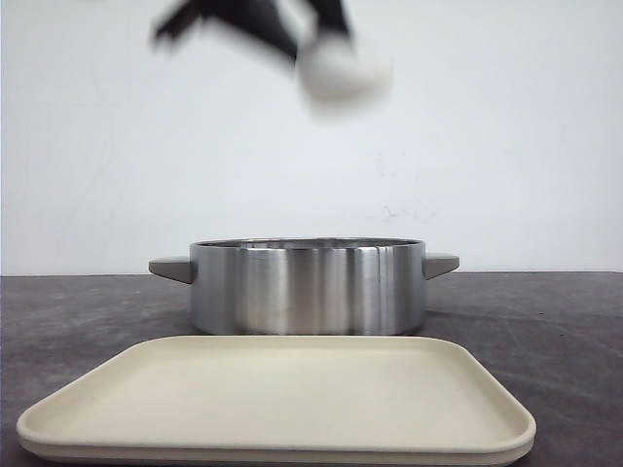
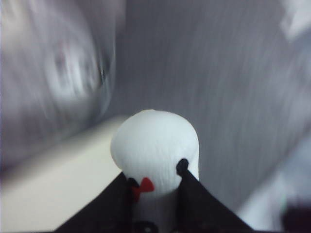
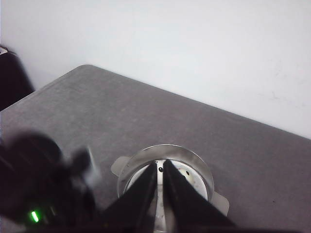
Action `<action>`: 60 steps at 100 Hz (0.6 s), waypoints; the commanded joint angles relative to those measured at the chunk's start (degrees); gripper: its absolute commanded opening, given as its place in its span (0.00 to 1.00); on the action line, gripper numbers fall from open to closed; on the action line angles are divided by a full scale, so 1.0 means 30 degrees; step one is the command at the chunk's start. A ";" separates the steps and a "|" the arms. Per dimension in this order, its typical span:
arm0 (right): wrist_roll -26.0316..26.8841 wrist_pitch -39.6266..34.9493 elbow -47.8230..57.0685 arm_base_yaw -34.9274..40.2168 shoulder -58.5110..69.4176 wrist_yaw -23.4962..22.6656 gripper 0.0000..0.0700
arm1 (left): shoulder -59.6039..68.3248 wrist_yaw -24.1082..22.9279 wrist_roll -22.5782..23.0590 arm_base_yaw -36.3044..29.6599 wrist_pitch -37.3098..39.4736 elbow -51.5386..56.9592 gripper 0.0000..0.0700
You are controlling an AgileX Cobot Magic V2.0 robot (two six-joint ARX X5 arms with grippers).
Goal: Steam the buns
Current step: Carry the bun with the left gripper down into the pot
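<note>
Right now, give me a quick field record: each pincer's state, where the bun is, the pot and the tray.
left pincer: shut on a white bun, raised high above the pot, blurred by motion
right pincer: fingers close together, holding nothing, above the pot
bun: held in the air, face not readable
pot: steel, two handles, upright on the gray table, no lid
pot contents: unclear
tray: cream, in front of the pot, nothing on it
</note>
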 commanded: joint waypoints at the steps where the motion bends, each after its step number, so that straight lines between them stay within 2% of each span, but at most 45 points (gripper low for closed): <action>1: -0.0204 0.0328 0.0342 0.0204 0.0168 -0.0066 0.02 | 0.0787 -0.1049 0.1974 0.0437 0.0066 0.1413 0.00; 9: -0.0204 0.0474 0.0342 0.0211 0.0168 -0.0124 0.02 | 0.1326 -0.1217 0.2586 0.1413 0.0328 0.2769 0.00; 36: -0.0204 0.0707 0.0342 0.0211 0.0189 -0.0204 0.02 | 0.4896 -0.1173 0.2630 0.4597 0.0597 0.3942 0.00; 60: -0.0197 0.0226 0.0335 0.0211 0.0313 -0.0189 0.02 | 0.8619 -0.0597 0.2579 0.5253 -0.0954 0.3942 0.00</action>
